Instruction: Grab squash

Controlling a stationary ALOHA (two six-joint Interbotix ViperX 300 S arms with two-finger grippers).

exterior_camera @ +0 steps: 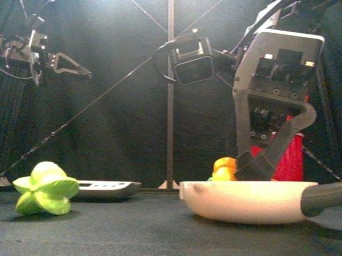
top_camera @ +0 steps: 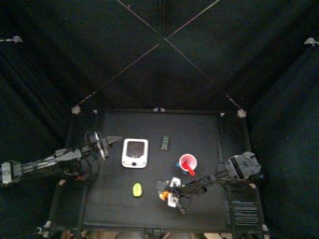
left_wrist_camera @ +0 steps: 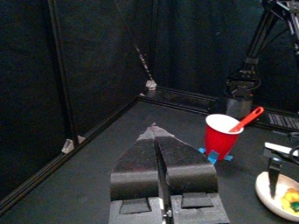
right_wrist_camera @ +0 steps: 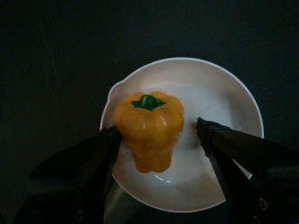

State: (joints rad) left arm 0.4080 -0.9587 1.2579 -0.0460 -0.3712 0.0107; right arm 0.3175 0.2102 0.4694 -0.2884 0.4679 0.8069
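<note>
The squash is a yellow-orange lumpy toy with a green stem, lying in a white bowl. My right gripper is lowered open around it, one jaw on each side of the squash and neither touching it. In the front view the squash peeks over the rim of the bowl, with the right gripper right behind and above it. My left gripper rests shut at the table's left side, holding nothing.
A red cup with a red spoon stands just behind the bowl. A yellow-green oblong piece lies near the front edge, and a flat white device left of centre. Black curtains and poles ring the table.
</note>
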